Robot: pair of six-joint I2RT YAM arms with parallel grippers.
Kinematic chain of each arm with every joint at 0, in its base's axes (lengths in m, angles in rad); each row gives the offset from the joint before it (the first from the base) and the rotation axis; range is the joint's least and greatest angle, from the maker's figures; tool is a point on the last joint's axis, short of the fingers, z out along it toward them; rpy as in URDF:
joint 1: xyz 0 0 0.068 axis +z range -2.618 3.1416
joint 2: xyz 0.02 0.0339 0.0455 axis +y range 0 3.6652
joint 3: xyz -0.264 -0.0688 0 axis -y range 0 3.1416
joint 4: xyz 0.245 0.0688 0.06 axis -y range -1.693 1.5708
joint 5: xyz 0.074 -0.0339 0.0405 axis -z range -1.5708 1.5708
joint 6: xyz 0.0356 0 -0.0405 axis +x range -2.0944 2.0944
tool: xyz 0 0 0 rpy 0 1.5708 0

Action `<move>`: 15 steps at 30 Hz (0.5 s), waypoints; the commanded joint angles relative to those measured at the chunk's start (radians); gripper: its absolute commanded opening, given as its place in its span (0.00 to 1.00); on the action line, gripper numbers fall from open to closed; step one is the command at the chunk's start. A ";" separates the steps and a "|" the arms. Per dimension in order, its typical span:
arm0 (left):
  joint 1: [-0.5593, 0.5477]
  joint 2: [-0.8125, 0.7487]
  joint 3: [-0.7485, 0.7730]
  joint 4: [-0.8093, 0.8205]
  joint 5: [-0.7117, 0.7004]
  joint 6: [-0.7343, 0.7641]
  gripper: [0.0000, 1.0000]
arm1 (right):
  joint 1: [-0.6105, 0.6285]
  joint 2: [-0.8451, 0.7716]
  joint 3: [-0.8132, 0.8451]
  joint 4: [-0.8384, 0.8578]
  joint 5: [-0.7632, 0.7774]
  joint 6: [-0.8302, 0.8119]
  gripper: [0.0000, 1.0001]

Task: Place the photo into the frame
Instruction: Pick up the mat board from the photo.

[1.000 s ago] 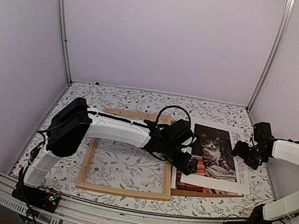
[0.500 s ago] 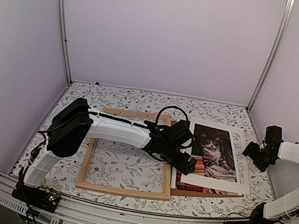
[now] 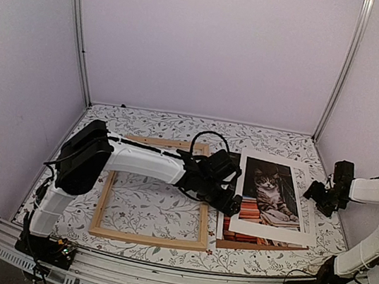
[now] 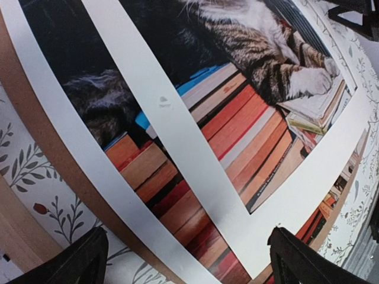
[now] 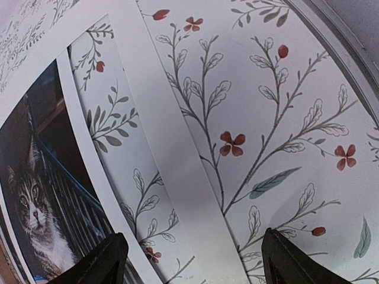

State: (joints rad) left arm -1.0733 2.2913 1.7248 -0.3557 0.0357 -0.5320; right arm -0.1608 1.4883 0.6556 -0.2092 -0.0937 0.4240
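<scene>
The frame (image 3: 146,238) of light wood lies flat at left centre, with my left arm stretched across its top right corner. Just past the frame's right rail, my left gripper (image 3: 231,205) (image 4: 189,260) hovers open over the lower left of the photo (image 3: 268,186) (image 4: 249,35), a grey tabby among red and orange books. Nothing sits between its fingers. A white mat (image 3: 272,231) (image 4: 177,136) lies askew on the photo. At the far right, off the mat's edge, my right gripper (image 3: 318,197) (image 5: 195,260) is open and empty. Its view shows the photo (image 5: 35,207).
A brown backing board (image 3: 259,247) (image 4: 7,56) lies under the photo, showing along its near and left edges. The mat's right border (image 5: 160,136) rests on the floral tablecloth (image 5: 284,118). Enclosure walls and metal posts stand close on both sides.
The frame has slid a little to the left, and my left arm and gripper have shifted left with it. My right gripper has pulled back toward the right wall.
</scene>
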 commanded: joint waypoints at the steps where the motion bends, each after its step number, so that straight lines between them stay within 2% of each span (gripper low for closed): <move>1: 0.029 0.035 0.014 -0.056 0.015 -0.014 0.97 | -0.006 0.052 0.009 0.024 -0.079 -0.017 0.80; 15: 0.038 0.144 0.156 0.030 0.090 -0.053 0.94 | -0.006 0.072 -0.011 0.058 -0.246 -0.020 0.64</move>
State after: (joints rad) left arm -1.0531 2.3848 1.8431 -0.3321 0.1001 -0.5602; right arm -0.1661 1.5406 0.6659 -0.1287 -0.2710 0.4030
